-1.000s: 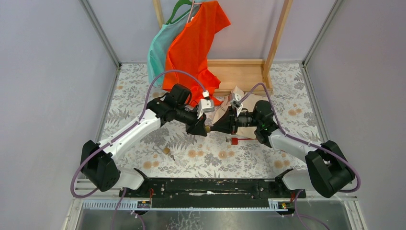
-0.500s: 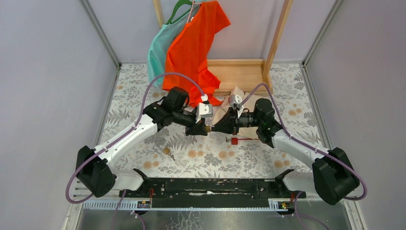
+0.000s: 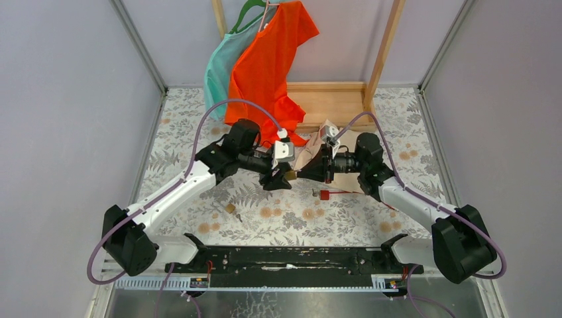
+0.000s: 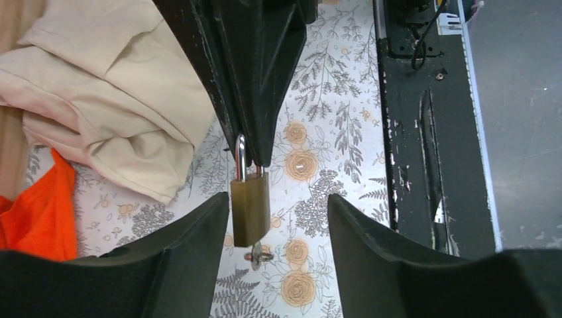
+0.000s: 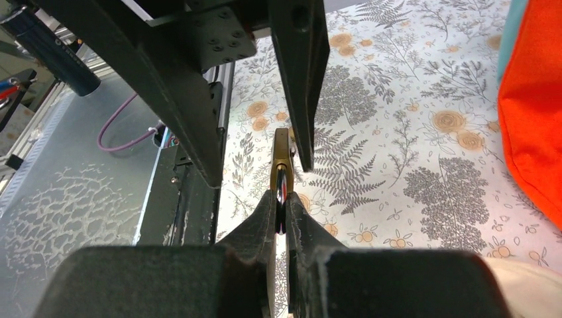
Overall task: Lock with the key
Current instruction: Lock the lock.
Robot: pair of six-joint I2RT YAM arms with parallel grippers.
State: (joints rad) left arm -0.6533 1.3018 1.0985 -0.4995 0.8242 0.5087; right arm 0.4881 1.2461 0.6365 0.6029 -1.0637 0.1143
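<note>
A brass padlock [image 4: 250,205] is held sideways above the floral table, body toward my left gripper. My right gripper [image 5: 281,199] is shut on its silver shackle [image 4: 240,158]. In the right wrist view the padlock [image 5: 281,156] shows edge-on just past my fingertips. A small key [image 4: 259,254] with a ring pokes out at the end of the lock body. My left gripper [image 4: 278,222] is open, with its jaws on either side of the lock body and not touching it. In the top view both grippers meet at the padlock [image 3: 290,175] in mid-table.
A red-tagged key [image 3: 325,194] and a small brown object [image 3: 230,208] lie on the table. A beige cloth [image 4: 112,86] is bunched behind the grippers. Orange [image 3: 272,59] and teal [image 3: 222,66] shirts hang on a wooden rack [image 3: 331,99]. The black base rail [image 3: 291,258] runs along the near edge.
My left gripper has opened and let go beside the padlock. The right gripper keeps its hold on the shackle, and both arms have shifted slightly.
</note>
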